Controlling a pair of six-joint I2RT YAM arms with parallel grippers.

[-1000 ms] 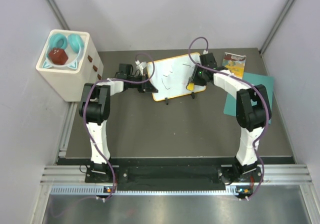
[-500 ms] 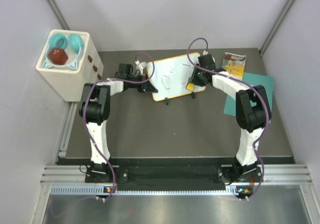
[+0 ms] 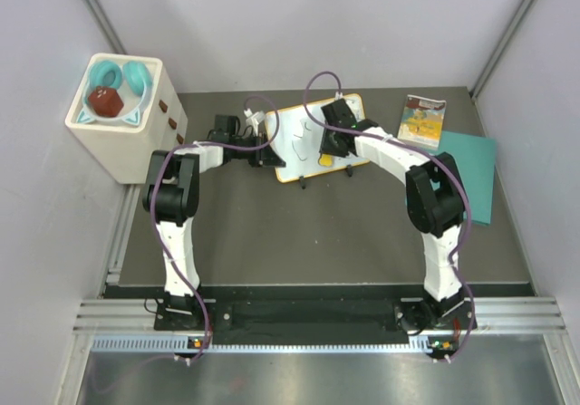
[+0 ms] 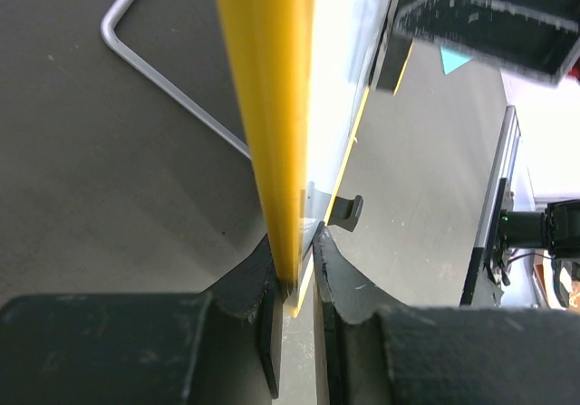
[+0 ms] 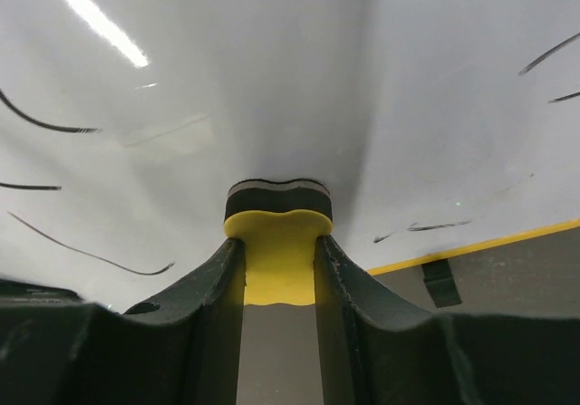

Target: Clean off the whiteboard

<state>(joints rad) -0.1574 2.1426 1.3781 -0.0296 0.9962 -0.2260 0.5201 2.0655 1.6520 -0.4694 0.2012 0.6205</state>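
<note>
Two arms meet at the whiteboard (image 3: 294, 151), which sits at the far middle of the dark bench (image 3: 317, 233), its long sides slanting a little in the overhead view. The left jaws are drawn narrow on the board's left edge, pinching the orange-yellow rim (image 4: 272, 106) between them. A bent wire stand (image 4: 163, 70) shows on the bench beside that rim, and a small black foot (image 4: 349, 213) sticks out under the board. The right jaws are clamped on a yellow eraser (image 5: 276, 237) (its dark felt layer is the part against the board), which presses on the white surface near the lower rim, about mid-board. Several thin black strokes (image 5: 91, 253) lie to one side of the eraser and a few more to the other. One small picture book (image 3: 424, 118) lies near the board's right end, a teal sheet (image 3: 473, 162) lies beyond it, and a white box (image 3: 136, 151) stands off the bench's far left corner.
</note>
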